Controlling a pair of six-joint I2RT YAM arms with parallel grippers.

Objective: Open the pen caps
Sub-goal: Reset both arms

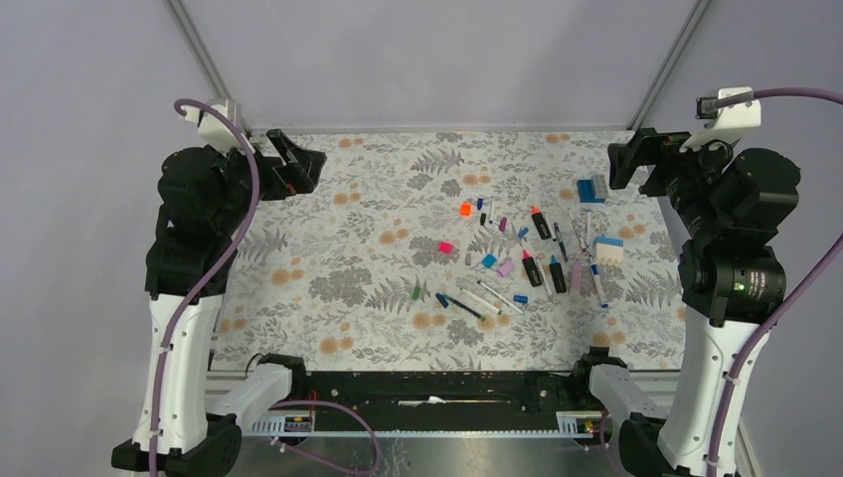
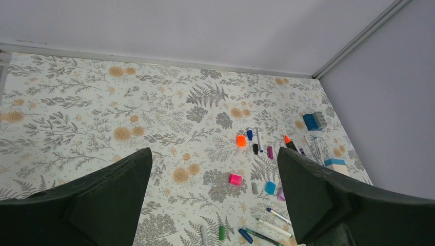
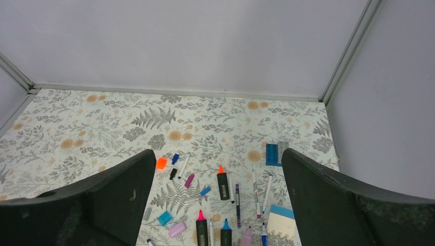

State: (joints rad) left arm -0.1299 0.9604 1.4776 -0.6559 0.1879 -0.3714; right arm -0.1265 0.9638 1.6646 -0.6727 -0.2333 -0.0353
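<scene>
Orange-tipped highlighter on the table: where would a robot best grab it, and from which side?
Probably mid-barrel on the orange-tipped highlighter, from straight above, jaws across its width: it lies flat, and the black barrel is its broadest, straightest part.

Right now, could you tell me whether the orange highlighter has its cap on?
No: the orange highlighter shows its bare tip, and the loose orange cap lies well apart from it on the table.

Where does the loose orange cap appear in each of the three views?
Top external: the orange cap lies near the picture's middle.
Left wrist: it is just below the centre.
Right wrist: it is left of centre, in the lower half.
Shared landmark: the blue block, right of the cap in every view.
</scene>
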